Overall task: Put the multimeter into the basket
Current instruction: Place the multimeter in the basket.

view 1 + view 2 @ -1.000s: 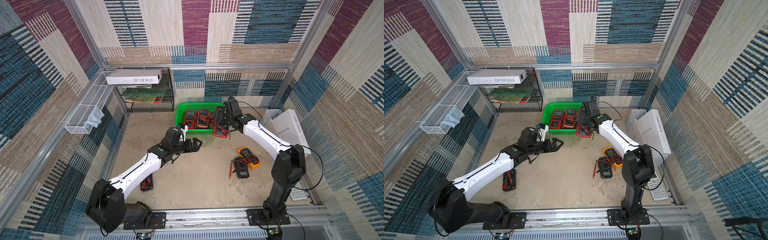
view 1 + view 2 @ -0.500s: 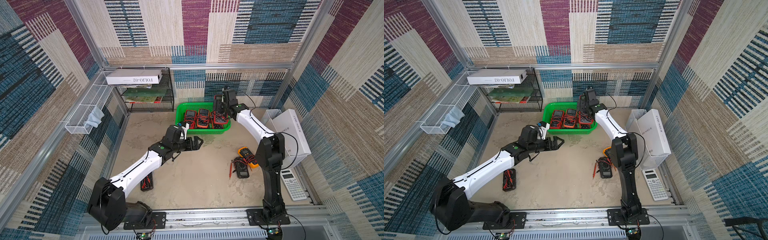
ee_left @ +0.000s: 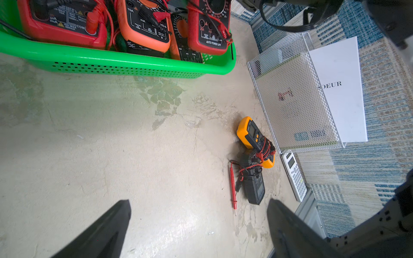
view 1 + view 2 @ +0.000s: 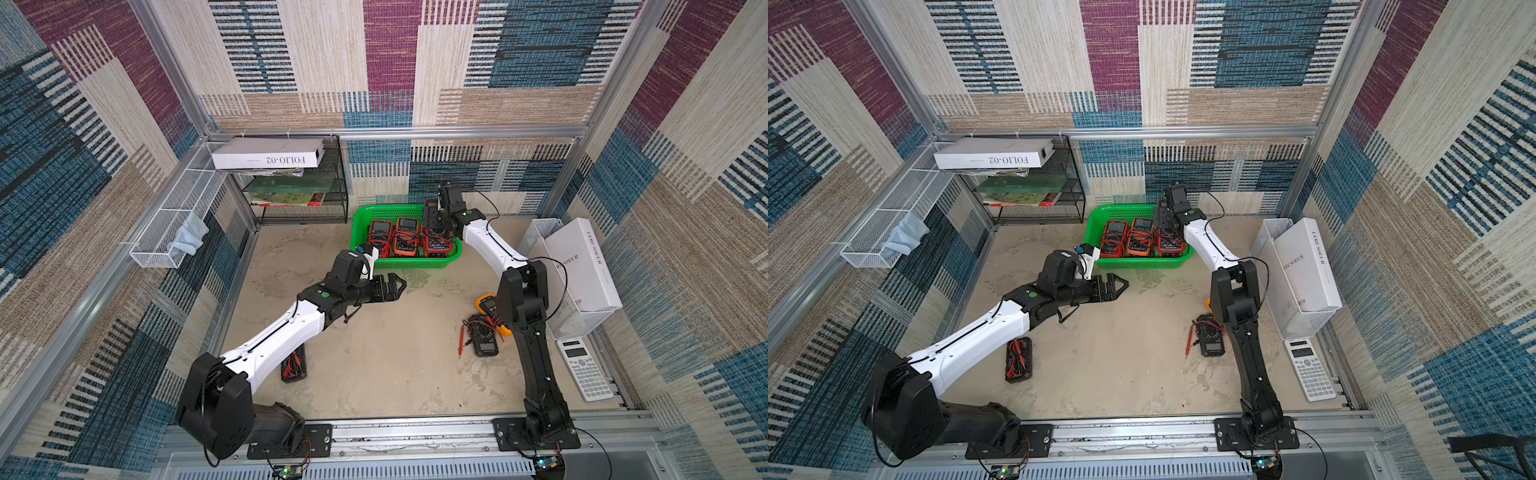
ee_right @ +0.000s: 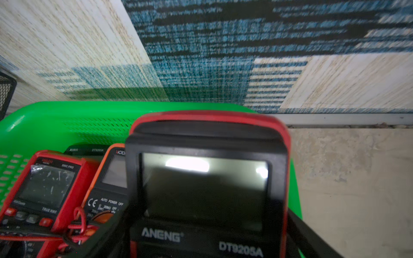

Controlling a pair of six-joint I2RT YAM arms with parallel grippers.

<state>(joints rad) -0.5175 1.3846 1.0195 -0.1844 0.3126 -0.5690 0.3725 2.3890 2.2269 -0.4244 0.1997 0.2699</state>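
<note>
From the near rail, the closest worry is a small one. The left gripper (image 4: 399, 287) hangs just in front of the basket (image 4: 409, 262), its fingers spread wide and empty. Only a careless sweep would knock the front wall.

The real risk is farther back, at the basket's right end. There the right gripper (image 4: 435, 227) has the red multimeter (image 5: 207, 178) between its fingers, inside the basket. It sits beside the orange multimeter (image 4: 405, 235) and the second red multimeter (image 4: 380, 232). The wrist view is blurred, so I would only say the gripper looks clamped on the casing rather than resting loose.

That corner is crowded: a black meter (image 3: 186, 48) lies under the red multimeter, and red leads (image 3: 221, 29) curl across its face. Released onto that uneven bed, it could tip toward the basket's right rim and slide out. If the gripper pulls away carelessly, a lead could catch a finger and drag the meter up with it.

The left arm stretches low toward the basket's near left side, wrist level, with the gripper pointing across the basket's front. The right arm rises steeply, folds at the elbow and reaches over the basket's right end, gripper pointing down into it.
</note>
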